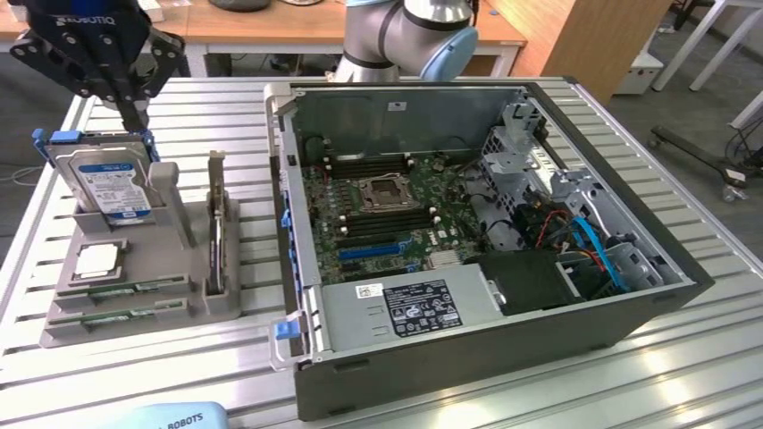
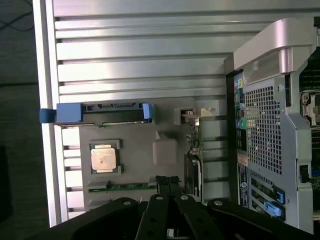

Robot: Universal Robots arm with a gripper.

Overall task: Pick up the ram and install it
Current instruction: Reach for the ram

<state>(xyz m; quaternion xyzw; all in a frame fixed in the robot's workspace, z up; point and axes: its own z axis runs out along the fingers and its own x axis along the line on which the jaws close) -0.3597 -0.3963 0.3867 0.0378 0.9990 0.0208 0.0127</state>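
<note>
The ram [image 1: 129, 290] is a flat green stick lying in a slot near the front of the grey holder tray [image 1: 179, 308]. A second similar stick [image 1: 117, 315] lies just in front of it. In the wrist view one green ram [image 2: 122, 186] shows beside the fingers, partly covered by them. My black gripper [image 1: 131, 109] hangs high over the far end of the tray, above the hard drive [image 1: 113, 183], well away from the ram. Its fingers [image 2: 162, 182] are pressed together, shut on nothing.
The tray also carries a square silver CPU [image 1: 98, 259] and an upright card [image 1: 214, 237]. The open computer case [image 1: 477, 313] fills the exterior view's right, with its motherboard [image 1: 381, 201] and memory slots exposed. All rest on a ribbed metal table [image 1: 179, 116].
</note>
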